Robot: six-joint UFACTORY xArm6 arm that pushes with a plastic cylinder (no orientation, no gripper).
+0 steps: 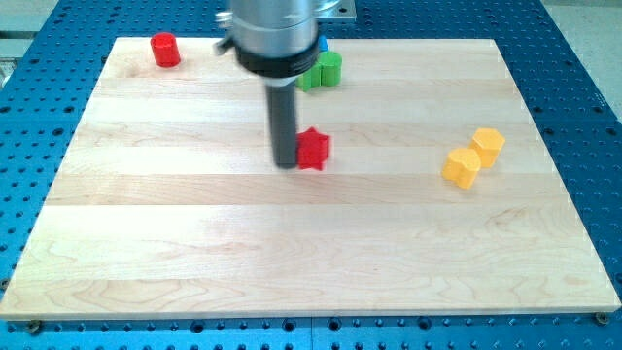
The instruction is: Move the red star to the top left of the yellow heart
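The red star lies near the middle of the wooden board, a little above centre. My tip rests on the board right against the star's left side. Two yellow blocks sit at the view's right: one lower left and one upper right, touching each other; I cannot tell which is the heart. The star is well to the left of both.
A red cylinder stands at the board's top left corner. Green blocks sit at the top centre, partly hidden behind the arm, with a bit of a blue block above them. The board lies on a blue perforated table.
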